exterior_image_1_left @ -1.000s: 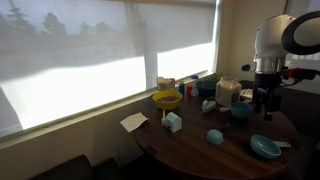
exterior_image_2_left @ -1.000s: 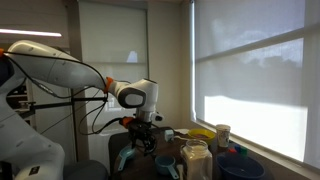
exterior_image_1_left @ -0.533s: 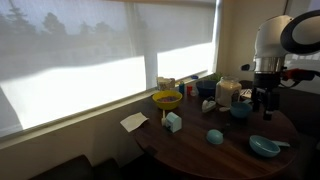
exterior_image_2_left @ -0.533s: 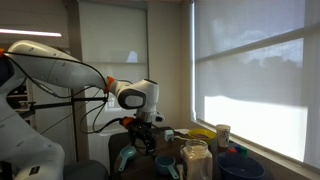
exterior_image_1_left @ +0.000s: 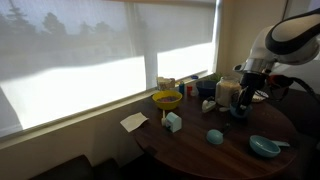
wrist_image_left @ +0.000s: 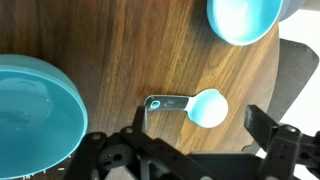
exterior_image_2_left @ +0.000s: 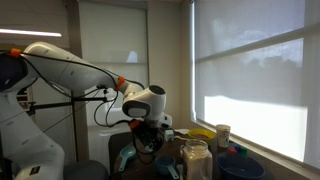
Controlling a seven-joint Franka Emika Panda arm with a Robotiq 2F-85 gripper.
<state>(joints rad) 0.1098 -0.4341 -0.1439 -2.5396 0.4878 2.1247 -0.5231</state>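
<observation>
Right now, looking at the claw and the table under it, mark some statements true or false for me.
1. The claw is open and empty. True.
2. The blue scoop lies inside a bowl. False: it lies on the bare wooden table, beside the teal bowl.
3. A yellow bowl stands near the window. True.
4. The window shades are rolled fully up. False: the blinds are down over the panes.
</observation>
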